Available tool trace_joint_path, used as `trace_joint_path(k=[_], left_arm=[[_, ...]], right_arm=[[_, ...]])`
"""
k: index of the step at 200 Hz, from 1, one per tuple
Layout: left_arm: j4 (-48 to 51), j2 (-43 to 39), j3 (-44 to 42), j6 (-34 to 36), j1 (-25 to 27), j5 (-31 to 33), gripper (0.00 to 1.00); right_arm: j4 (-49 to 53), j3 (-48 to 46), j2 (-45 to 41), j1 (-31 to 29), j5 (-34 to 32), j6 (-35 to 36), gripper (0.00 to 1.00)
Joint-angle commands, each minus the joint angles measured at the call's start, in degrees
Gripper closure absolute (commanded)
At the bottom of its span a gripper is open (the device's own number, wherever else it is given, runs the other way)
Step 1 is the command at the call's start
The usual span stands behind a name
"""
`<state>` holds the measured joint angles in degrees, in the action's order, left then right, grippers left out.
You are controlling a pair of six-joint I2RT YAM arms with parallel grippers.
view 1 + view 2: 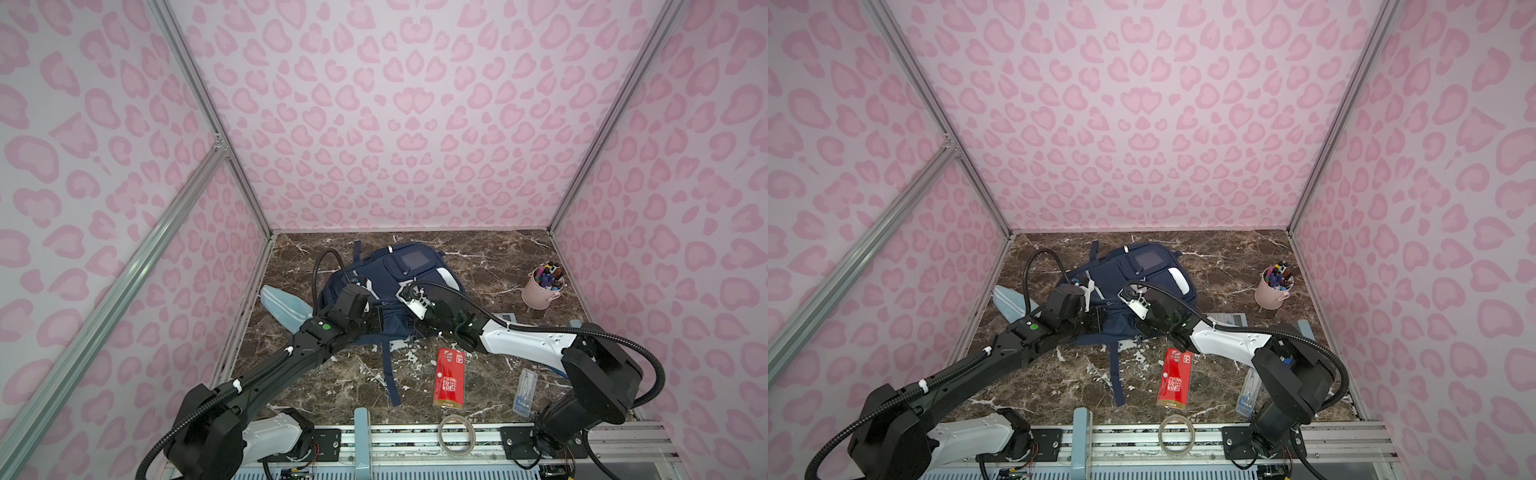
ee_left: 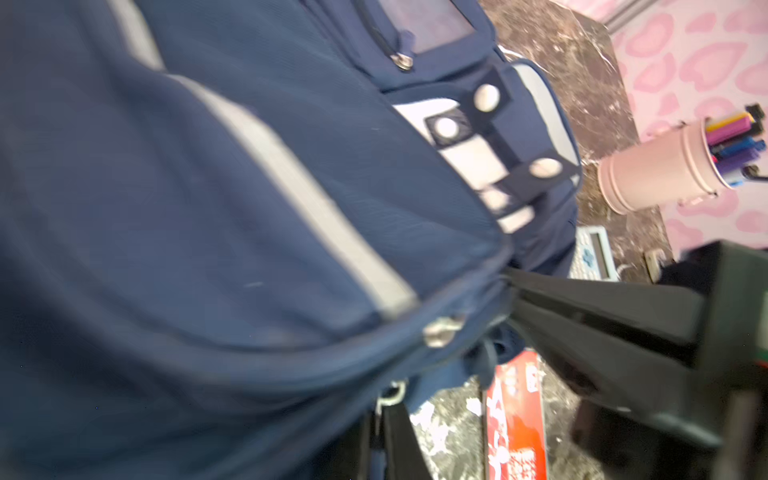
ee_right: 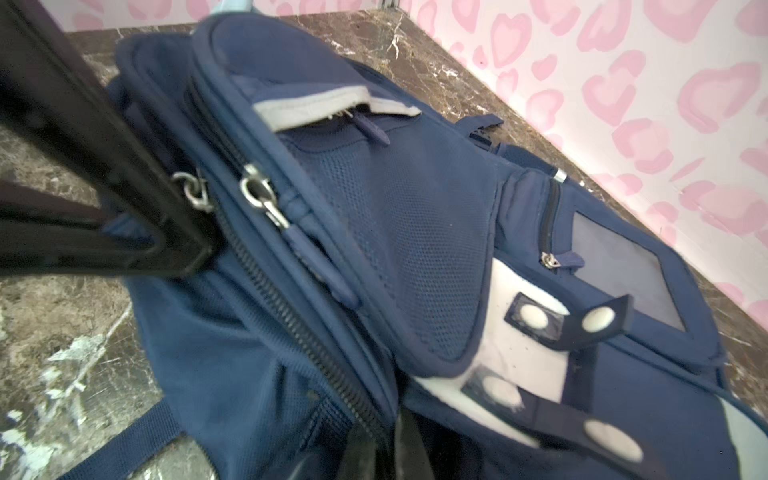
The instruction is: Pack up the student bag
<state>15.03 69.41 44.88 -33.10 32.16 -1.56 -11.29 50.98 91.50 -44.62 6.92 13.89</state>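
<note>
Nearest the rail lay a clear tape roll [image 1: 457, 432], a glossy red packet [image 1: 449, 378] and a transparent case [image 1: 525, 392], all flat and stiff. The first sat on the rail, the other two on the brown marble-patterned tabletop [image 1: 478, 257].

Past them the student bag [image 1: 399, 270] lay front-up in the middle of the table, with one webbing strap [image 1: 390, 374] trailing toward the rail. The left gripper [image 2: 513, 291] was closed, pinching the bag's piped rim beside a zip slider. The right gripper [image 3: 193, 255] was also closed at the zip edge, well away from the metal pull rings [image 3: 193, 193]. Whether it had caught cloth or the zip could not be told.

The bag looked soft and slack: woven navy nylon, a mesh pocket [image 3: 407, 232], grey reflective stripes and coarse zip teeth. It would likely sag and fold when lifted, so the corded rim or a zip pull seemed the firmest hold.

Farther off were a grey calculator [image 1: 507, 319] to the right, a light-blue pouch [image 1: 282, 307] to the left, and a pink cup of pens [image 1: 540, 291].
</note>
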Motion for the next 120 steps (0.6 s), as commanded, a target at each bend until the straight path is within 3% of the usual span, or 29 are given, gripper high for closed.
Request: trace_joint_path(k=[1, 51, 73, 97, 120], left_arm=[[2.7, 0.3, -0.9, 1.7, -4.0, 9.7, 0.97], [1.8, 2.6, -0.4, 3.8, -8.8, 11.1, 0.97], [-0.2, 0.9, -1.7, 3.4, -8.3, 5.0, 0.97], [-0.4, -1.2, -1.4, 1.4, -3.7, 1.8, 0.97], [-0.9, -2.6, -0.2, -0.8, 1.7, -0.9, 0.97]], right_arm=[[-0.3, -0.4, -1.3, 2.0, -0.7, 0.4, 1.00], [1.8, -0.5, -1.4, 6.9, -0.8, 1.9, 1.00], [1.0, -0.5, -0.9, 9.3, -2.2, 1.3, 1.00], [-0.9, 0.1, 0.1, 9.3, -6.2, -0.3, 1.00], [-3.4, -2.3, -3.4, 8.0, -2.6, -4.6, 0.47]])
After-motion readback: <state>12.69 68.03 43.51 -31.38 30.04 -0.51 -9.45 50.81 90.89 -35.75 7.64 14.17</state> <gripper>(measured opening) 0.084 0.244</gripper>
